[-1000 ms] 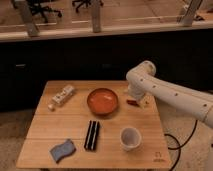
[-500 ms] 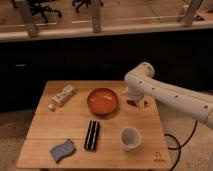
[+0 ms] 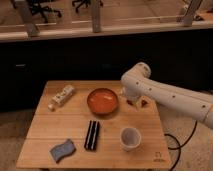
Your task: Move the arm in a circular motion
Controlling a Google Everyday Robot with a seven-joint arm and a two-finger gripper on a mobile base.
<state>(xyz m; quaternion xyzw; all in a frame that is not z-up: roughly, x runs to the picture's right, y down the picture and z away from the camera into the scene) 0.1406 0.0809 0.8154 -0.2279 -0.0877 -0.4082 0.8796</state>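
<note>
A wooden counter fills the lower view. Nearest, at 7 o'clock, lies a blue sponge; a black rectangular object lies beside it, and a pale cup stands at 5 o'clock. Farther back sit an orange bowl and, at 9 o'clock, a white bottle on its side. The arm enters from 3 o'clock, cut off by the edge, its end just right of the bowl. The tool is mostly hidden beneath it; its state cannot be told. Behind, dark cabinets blur.
</note>
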